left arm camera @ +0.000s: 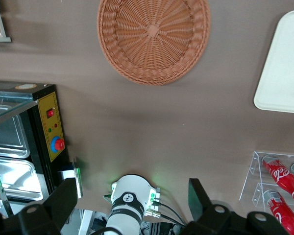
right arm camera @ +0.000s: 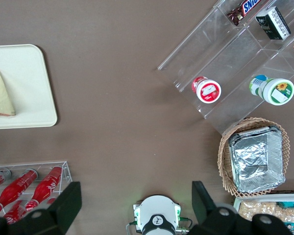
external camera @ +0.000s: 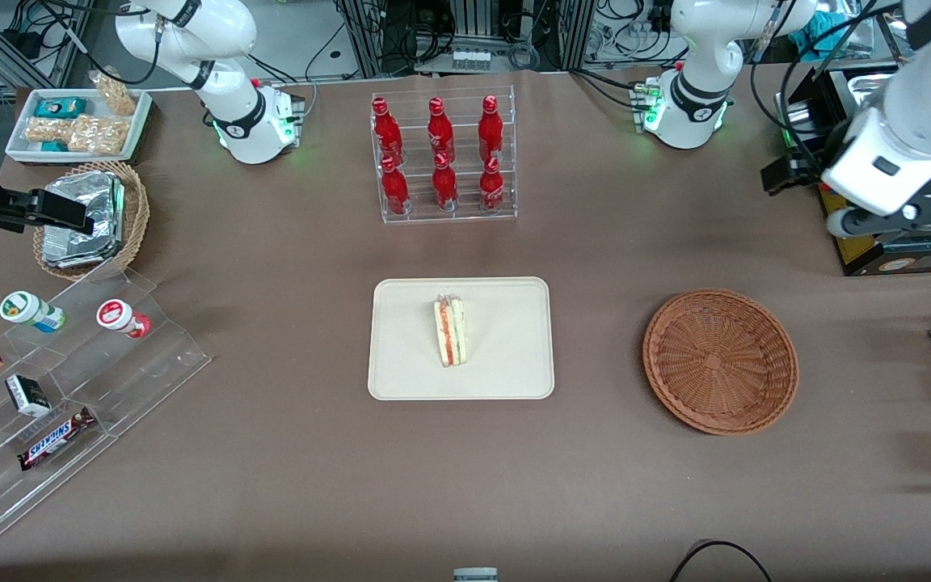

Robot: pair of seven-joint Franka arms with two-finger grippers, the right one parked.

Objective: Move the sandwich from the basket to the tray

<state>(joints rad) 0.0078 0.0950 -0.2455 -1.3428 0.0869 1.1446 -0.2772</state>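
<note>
One sandwich (external camera: 450,331), and from where I'm sitting it's already on the tray (external camera: 401,364), standing on edge near the middle with its long axis running toward and away from the front camera. So the basket (external camera: 720,361) has nothing in it, and I'd call the job basically done.

Left gripper (left arm camera: 132,200) is up high at the working arm's end of the desk (external camera: 271,485), over by the black toaster oven (left arm camera: 51,127), well apart from both basket and tray. Its fingers (left arm camera: 63,198) are spread wide with nothing between them.

Relation that matters if I had to go back in: the sandwich lies out from the gripper, toward the middle of the desk, and the basket sits off to one side of the line between the two. Any re-grip would want the fingers closing across the wedge's flat bread faces. The rack of red bottles (external camera: 443,158) stands well apart from the tray, so I'm guessing it wouldn't be in the way.
</note>
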